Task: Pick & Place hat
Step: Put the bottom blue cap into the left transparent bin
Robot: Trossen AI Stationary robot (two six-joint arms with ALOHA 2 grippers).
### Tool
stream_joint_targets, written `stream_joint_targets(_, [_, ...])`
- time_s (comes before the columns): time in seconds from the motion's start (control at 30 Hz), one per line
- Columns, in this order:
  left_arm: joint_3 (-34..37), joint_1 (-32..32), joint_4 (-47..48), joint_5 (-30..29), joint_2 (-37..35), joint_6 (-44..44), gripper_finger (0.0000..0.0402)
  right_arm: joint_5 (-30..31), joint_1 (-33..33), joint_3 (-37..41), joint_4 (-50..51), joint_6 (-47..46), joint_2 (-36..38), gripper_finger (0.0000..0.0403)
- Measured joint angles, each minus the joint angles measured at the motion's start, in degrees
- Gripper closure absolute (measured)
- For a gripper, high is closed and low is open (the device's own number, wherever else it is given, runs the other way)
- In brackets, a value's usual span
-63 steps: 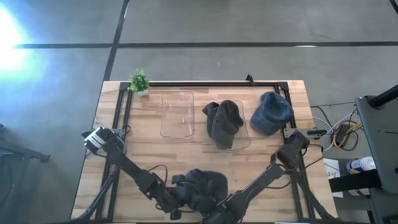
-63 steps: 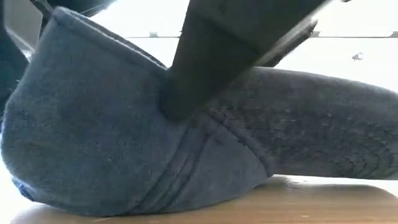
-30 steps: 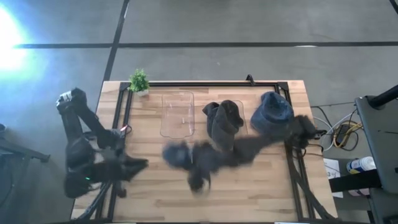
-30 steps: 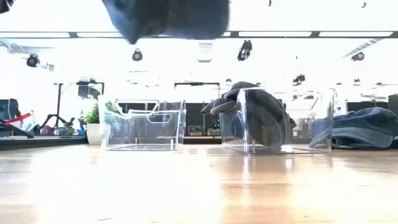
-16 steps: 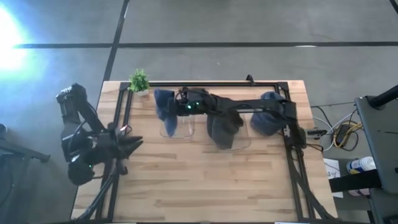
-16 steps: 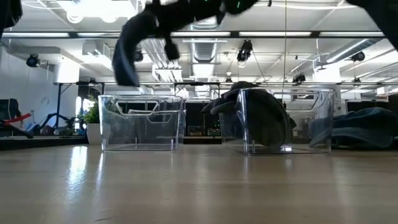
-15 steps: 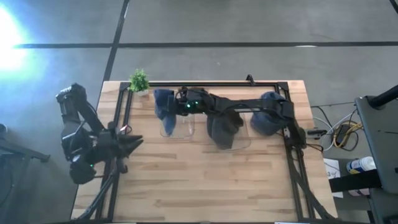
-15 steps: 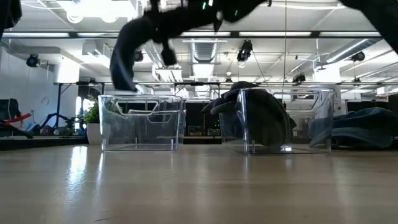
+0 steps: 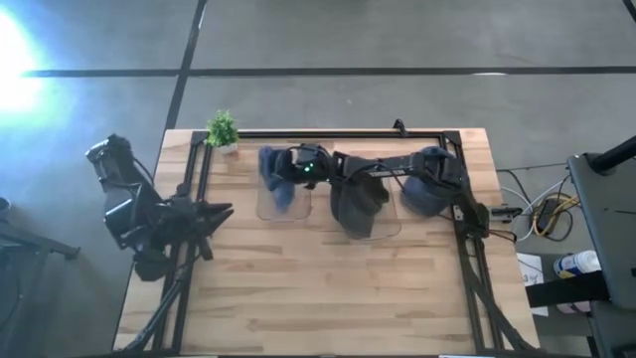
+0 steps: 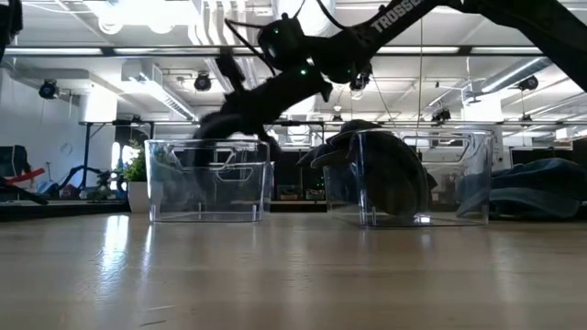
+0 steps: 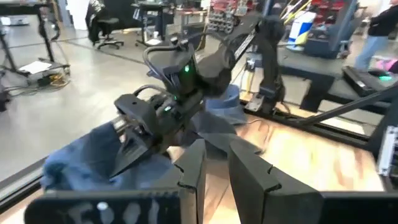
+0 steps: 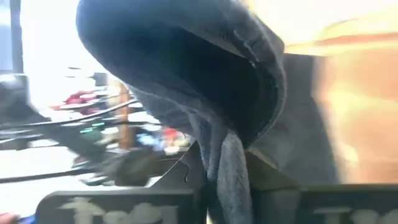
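Blue hat hangs from right gripper, pinched between its fingers, dangling down into the left clear bin. Right bin holds a dark hat; another blue hat lies beside it. Left gripper waits over table's left side, fingers slightly apart, empty.

We see a large robotics lab or workshop hall. The wooden table stands on a grey concrete floor with dark lines. Behind the table, ceiling light strips and exposed ducts run over an open room. There are tripods, an office chair, other work tables and cables.
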State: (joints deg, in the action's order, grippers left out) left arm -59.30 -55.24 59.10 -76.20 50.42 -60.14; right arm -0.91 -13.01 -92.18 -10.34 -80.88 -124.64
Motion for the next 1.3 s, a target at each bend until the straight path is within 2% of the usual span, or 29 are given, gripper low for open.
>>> stream_joint_targets(0.17, [1.73, 3.07, 0.31, 2.67, -0.22, -1.73, 0.0339, 1.14, -0.90, 0.51, 12.92, 5.98, 2.84, 0.0360])
stream_joint_targets(0.27, [2.74, 4.48, 0.10, 3.24, -0.20, -2.23, 0.0339, 0.81, -1.47, -0.37, 16.71, 8.24, 3.35, 0.0351])
stream_joint_targets(0.4, [4.37, 6.17, -0.23, 3.78, -0.32, -4.33, 0.0339, -3.20, -2.03, -0.83, 12.69, 9.70, 3.28, 0.0358])
stream_joint_targets(0.5, [5.55, 6.93, -1.15, 4.91, -0.41, -5.58, 0.0339, -4.56, -1.96, -0.83, 4.55, 7.25, 3.42, 0.0383])
stream_joint_targets(0.6, [6.13, 7.06, -2.20, 5.18, -0.29, -5.73, 0.0339, -8.19, -1.88, -0.63, 1.42, 3.07, 2.52, 0.0385])
stream_joint_targets(0.67, [6.15, 7.16, -2.24, 5.13, -0.25, -5.73, 0.0339, -10.18, -1.86, -0.43, 1.87, 0.34, 0.95, 0.0381])
stream_joint_targets(0.87, [6.15, 7.30, -2.41, 4.98, 0.00, -5.36, 0.0339, -10.59, -1.71, -0.73, 4.46, -3.38, -1.61, 0.0379])
stream_joint_targets(1.0, [6.15, 7.30, -2.55, 5.21, 0.37, -5.34, 0.0339, -9.46, -1.88, -0.60, 10.29, 1.20, -0.61, 0.0374])
stream_joint_targets(1.17, [6.15, 7.41, -2.54, 5.22, 1.19, -5.15, 0.0339, -8.00, -2.40, -0.97, 18.47, 6.99, 1.03, 0.0341])
stream_joint_targets(1.3, [6.21, 7.56, -2.53, 5.16, 1.71, -5.03, 0.0339, -7.93, -2.45, -1.51, 16.89, 9.14, 1.48, 0.0318])
